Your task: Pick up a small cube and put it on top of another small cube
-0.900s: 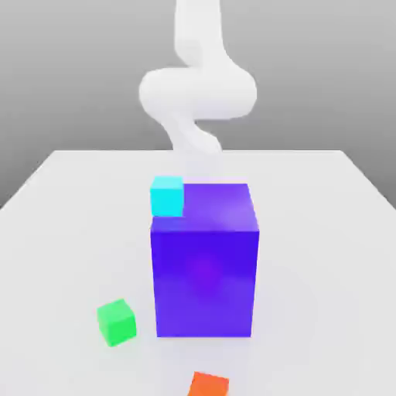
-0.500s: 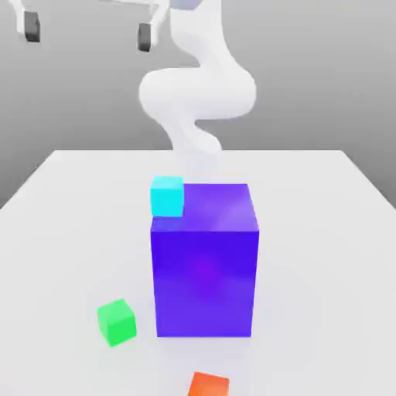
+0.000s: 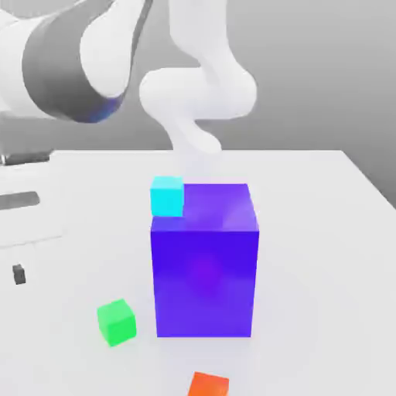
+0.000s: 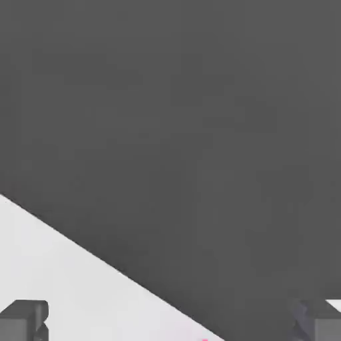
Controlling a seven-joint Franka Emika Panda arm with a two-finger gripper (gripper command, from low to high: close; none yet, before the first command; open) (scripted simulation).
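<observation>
Cyan cube partly hides purple block.

In the exterior view the white Panda arm (image 3: 197, 93) rises at the back, bends in an S-curve and reaches toward the camera. Its wrist and hand (image 3: 73, 66), white with a grey band, loom large at the exterior view's left. One dark fingertip (image 3: 18, 274) hangs below the hand. In the hand view the gripper (image 4: 170, 321) has its two grey fingers (image 4: 24, 320) spread wide apart, nothing between them.
</observation>
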